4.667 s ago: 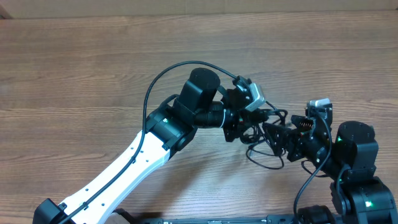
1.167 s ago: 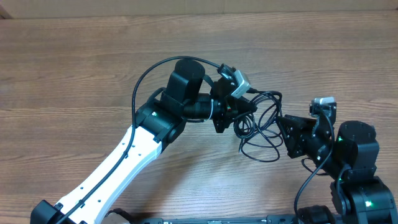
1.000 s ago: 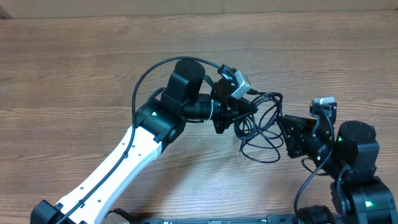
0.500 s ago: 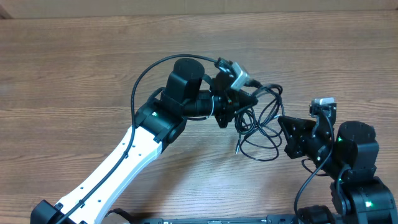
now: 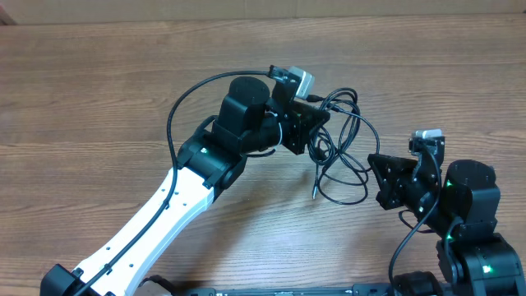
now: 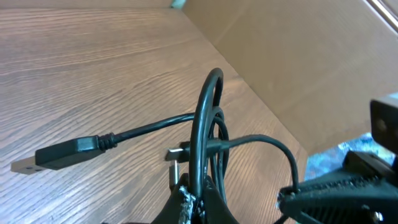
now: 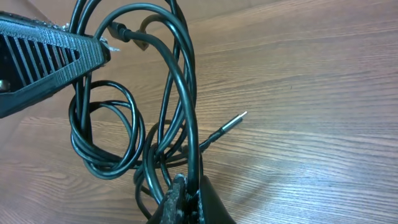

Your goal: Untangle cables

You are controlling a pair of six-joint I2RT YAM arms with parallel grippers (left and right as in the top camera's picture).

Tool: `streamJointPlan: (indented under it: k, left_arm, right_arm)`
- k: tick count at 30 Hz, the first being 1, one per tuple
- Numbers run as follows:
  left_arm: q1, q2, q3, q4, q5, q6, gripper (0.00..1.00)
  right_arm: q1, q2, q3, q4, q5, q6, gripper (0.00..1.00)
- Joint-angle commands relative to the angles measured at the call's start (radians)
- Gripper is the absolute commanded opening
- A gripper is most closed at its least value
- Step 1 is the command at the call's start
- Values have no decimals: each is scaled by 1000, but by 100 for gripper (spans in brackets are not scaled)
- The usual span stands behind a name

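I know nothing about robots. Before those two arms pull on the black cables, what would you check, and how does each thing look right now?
1. Left gripper clamped on the cables: ok, a strand is pinched between its fingers.
2. Right gripper clamped on a strand: ok.
3. Strands separated: not ok, loops cross between the two grippers.
4. USB plug and thin pin plug free of both grippers: ok.
5. Each gripper on a different cable: cannot tell.
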Motion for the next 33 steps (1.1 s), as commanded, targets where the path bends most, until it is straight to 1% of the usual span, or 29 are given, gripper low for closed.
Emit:
streamJointPlan:
  k: [1, 6, 14, 15, 17, 19, 20, 21, 23, 26, 29, 33]
  left_arm:
    - [13, -21, 15, 19, -46, -57, 4]
    - [38, -21, 15, 19, -66, -134, 4]
    - [48, -21, 15, 18, -55, -143, 4]
    - [48, -21, 15, 18, -48, -142, 4]
    - [48, -21, 15, 18, -14, -109, 4]
    - [48, -21, 15, 18, 24, -58, 4]
    - [48, -21, 15, 18, 42, -31, 4]
    - [48, -21, 15, 18, 56, -10, 4]
    - [48, -21, 15, 18, 89, 35, 4]
    - [49, -21, 15, 14, 114, 74, 4]
    - [48, -21, 15, 2, 118, 107, 4]
    - [48, -21, 15, -16, 118, 131, 4]
  right_arm:
    - [-2, -9, 21, 6, 10, -1, 4]
    - [-2, -9, 21, 1, 10, -1, 4]
    - [-2, -9, 21, 10, 10, 3, 4]
    - [-2, -9, 21, 10, 10, 3, 15]
    - [-2, -9, 21, 9, 10, 3, 45]
    - [-2, -9, 21, 7, 10, 3, 70]
    - [-2, -9, 21, 5, 10, 3, 80]
    - [-2, -9, 21, 2, 10, 3, 86]
    - [-2, -9, 21, 9, 10, 3, 93]
    - [-2, -9, 21, 14, 9, 3, 97]
    - [-2, -9, 21, 9, 9, 3, 99]
    - [-2, -9, 21, 3, 10, 3, 100]
